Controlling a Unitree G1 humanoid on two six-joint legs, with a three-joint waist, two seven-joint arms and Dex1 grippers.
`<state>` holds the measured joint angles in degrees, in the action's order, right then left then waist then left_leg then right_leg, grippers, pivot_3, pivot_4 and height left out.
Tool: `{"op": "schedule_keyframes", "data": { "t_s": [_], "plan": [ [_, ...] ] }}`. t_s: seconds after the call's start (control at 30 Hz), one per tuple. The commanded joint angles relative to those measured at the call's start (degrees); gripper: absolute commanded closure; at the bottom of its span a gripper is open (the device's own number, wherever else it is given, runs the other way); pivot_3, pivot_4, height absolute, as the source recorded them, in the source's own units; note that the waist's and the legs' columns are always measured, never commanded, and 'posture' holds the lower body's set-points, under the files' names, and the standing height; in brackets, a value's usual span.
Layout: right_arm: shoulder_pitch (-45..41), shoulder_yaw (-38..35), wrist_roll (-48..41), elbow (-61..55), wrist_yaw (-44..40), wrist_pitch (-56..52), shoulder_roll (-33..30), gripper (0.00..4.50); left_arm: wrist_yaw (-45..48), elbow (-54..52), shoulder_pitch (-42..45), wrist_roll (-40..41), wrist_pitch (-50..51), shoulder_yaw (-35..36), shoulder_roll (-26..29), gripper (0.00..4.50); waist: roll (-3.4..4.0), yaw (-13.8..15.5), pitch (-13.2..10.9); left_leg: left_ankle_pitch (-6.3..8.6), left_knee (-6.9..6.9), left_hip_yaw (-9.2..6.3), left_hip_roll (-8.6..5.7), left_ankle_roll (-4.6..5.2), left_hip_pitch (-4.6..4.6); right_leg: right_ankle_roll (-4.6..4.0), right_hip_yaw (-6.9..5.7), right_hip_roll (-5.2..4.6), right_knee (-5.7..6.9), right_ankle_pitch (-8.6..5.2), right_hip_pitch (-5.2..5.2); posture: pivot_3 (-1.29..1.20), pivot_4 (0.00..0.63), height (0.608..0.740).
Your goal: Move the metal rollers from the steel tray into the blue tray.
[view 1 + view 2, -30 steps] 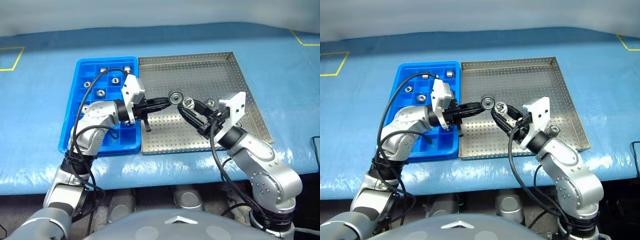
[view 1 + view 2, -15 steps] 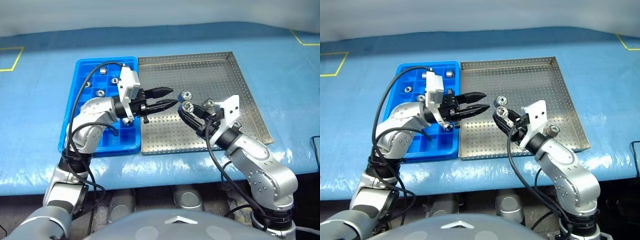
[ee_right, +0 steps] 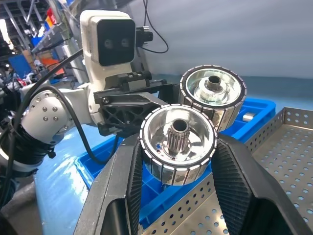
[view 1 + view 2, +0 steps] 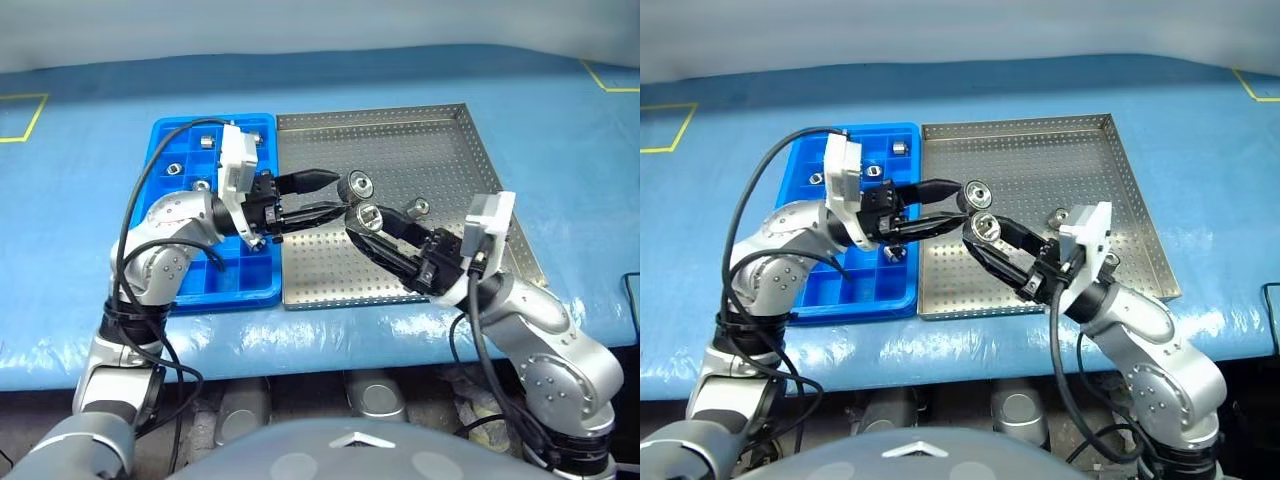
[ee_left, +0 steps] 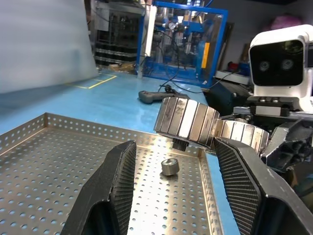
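Gripping a metal roller [image 4: 366,215]: right gripper [image 4: 368,222] | left gripper [image 4: 335,194] fingers apart | above steel tray [image 4: 500,215]

Over the steel tray [image 4: 480,160] the two grippers crowd the middle; the left gripper [image 4: 325,195] reaches in from the blue tray [image 4: 160,150] side with fingers parted, the right gripper [image 4: 368,222] comes from the near right, clamped on a roller [image 4: 368,215]; a second roller [image 4: 357,184] sits just beside it; the gap between them is tight. The steel tray's far half lies open; two loose rollers stand near the right arm.
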<state>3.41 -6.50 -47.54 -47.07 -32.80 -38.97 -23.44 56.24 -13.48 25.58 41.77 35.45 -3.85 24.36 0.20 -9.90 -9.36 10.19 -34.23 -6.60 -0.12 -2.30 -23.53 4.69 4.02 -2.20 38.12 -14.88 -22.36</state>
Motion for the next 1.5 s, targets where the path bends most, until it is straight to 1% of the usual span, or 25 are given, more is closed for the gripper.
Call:
{"op": "schedule_keyframes", "data": {
  "t_s": [0.03, 0.13, 0.27, 0.5, 0.7, 0.83, 0.93, 1.03, 1.07, 1.37, 1.5],
  "plan": [
    [0.3, 1.9, -4.5, -4.0, -3.1, 1.1, -2.1, 2.81, -0.9, -1.3, 1.3, 4.6, 3.0, 4.2, 1.0, 1.77, 0.00, 0.0, 0.0, 0.00, 0.00, 0.00, 0.04, 0.00, 0.00, 0.00, 0.00, 0.04, 0.00, 0.00, 0.00, -0.21, 0.150, 0.740],
    [0.3, 2.3, -5.1, -3.2, -2.7, 1.4, -3.1, 2.81, -1.3, -2.1, 1.4, 8.7, 5.7, 5.5, 1.0, 1.77, 0.00, 0.0, 0.0, 0.00, 0.01, 0.00, 0.14, 0.00, 0.00, -0.01, 0.00, 0.14, 0.00, 0.00, -0.03, -0.20, 0.150, 0.740],
    [-0.3, 3.9, -5.0, -1.7, -2.3, 1.6, -3.8, 2.81, -3.4, -2.2, 2.1, 16.3, 9.6, 8.3, -1.1, 1.77, -0.01, 0.2, 0.0, 0.01, 0.02, 0.00, 0.23, 0.01, -0.01, -0.03, -0.01, 0.23, 0.01, -0.01, -0.05, -0.20, 0.150, 0.740],
    [-1.7, 5.3, -6.2, -1.4, -2.0, 2.4, -2.8, 2.81, -5.2, -2.0, 1.2, 17.6, 12.3, 7.1, -1.4, 1.77, -0.01, 1.0, 0.0, 0.01, -0.03, 0.01, 0.27, 0.00, -0.01, -0.04, 0.00, 0.28, 0.01, 0.01, -0.04, -0.19, 0.150, 0.740],
    [-2.0, 4.2, -8.3, -1.1, -1.6, 3.4, -2.3, 2.81, -6.5, -2.4, -0.1, 19.9, 13.4, 8.0, -2.0, 1.77, -0.01, 1.6, 0.0, 0.02, -0.02, 0.01, 0.43, -0.01, -0.01, -0.13, 0.01, 0.45, 0.00, 0.03, -0.07, -0.20, 0.150, 0.740],
    [-2.4, 3.8, -8.0, -0.4, -1.0, 4.1, -2.3, 2.81, -7.1, -2.8, -1.0, 21.2, 13.6, 7.9, -2.5, 1.77, 0.00, 1.7, 0.0, 0.02, -0.02, 0.02, 0.52, -0.01, 0.00, -0.20, 0.01, 0.55, 0.00, 0.04, -0.08, -0.19, 0.150, 0.740],
    [-2.8, 3.8, -7.7, 0.6, -0.3, 4.8, -2.0, 2.81, -7.4, -3.2, -1.6, 22.5, 14.1, 8.1, -2.8, 1.27, 0.00, 1.7, 0.0, 0.02, -0.02, 0.03, 0.54, -0.01, 0.00, -0.23, 0.03, 0.58, 0.01, 0.06, -0.08, -0.19, 0.150, 0.740],
    [-3.4, 3.8, -8.0, 1.5, 0.2, 5.5, -1.5, 2.81, -8.3, -3.1, -2.0, 23.9, 15.2, 8.3, -3.1, 0.25, 0.00, 1.8, 0.0, 0.02, -0.02, 0.02, 0.58, -0.01, 0.00, -0.26, 0.02, 0.62, 0.01, 0.07, -0.09, -0.19, 0.150, 0.740],
    [-3.6, 3.8, -8.1, 1.8, 0.3, 5.7, -1.3, 2.81, -8.7, -2.8, -2.0, 24.3, 15.7, 8.2, -3.1, 0.01, 0.00, 1.8, 0.0, 0.02, -0.02, 0.02, 0.59, -0.01, 0.00, -0.27, 0.02, 0.63, 0.01, 0.07, -0.10, -0.19, 0.150, 0.740],
    [-4.7, 5.3, -8.3, 2.2, 0.4, 6.1, -0.6, 2.81, -12.1, -1.4, -2.1, 26.8, 17.6, 8.0, -6.0, 0.01, 0.00, 1.9, 0.0, 0.02, -0.02, 0.04, 0.60, -0.01, 0.00, -0.32, 0.04, 0.65, 0.01, 0.10, -0.11, -0.19, 0.150, 0.740],
    [-4.9, 5.8, -8.2, 2.2, 0.8, 6.1, -0.4, 2.81, -13.8, -0.3, -2.0, 25.8, 18.4, 7.1, -7.2, 0.01, 0.00, 2.0, 0.0, 0.02, -0.03, 0.04, 0.61, -0.01, -0.01, -0.34, 0.04, 0.66, 0.00, 0.10, -0.11, -0.19, 0.150, 0.740]
  ]
}}
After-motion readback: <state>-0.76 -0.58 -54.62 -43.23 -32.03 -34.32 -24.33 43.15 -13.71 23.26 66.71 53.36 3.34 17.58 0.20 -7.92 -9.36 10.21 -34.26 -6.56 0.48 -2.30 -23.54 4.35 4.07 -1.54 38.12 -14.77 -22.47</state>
